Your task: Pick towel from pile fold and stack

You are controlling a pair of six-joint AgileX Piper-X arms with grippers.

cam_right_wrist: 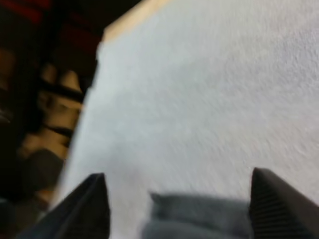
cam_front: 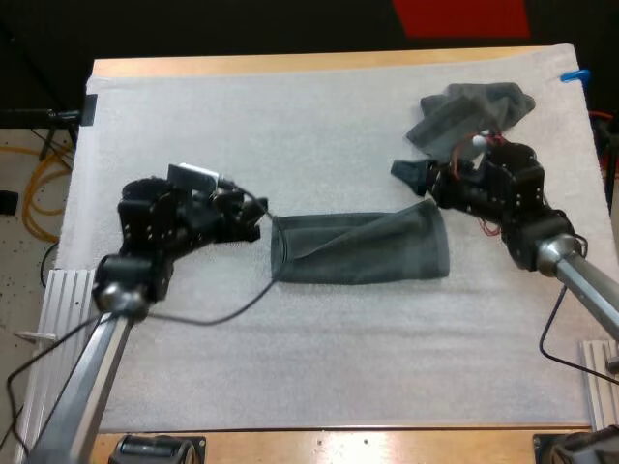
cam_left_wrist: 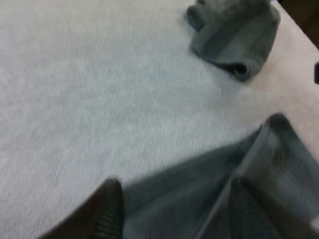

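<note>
Left claw, fingers spread wide and gripping nothing, at the left end of the towel, which lies flattened and partly folded at the middle of the white mat. Right claw, likewise wide and empty, at the towel's right end. A crumpled towel sits beyond it, near the mat's far right corner. The wooden surface borders the mat.

Left arm reaches in from the near left corner, elbow low, wrist bent inward. The left claw points right toward the middle, its black fingers spread apart. Right arm enters from the right edge. The right claw points left and down, its fingers wide apart, gripping nothing.
</note>
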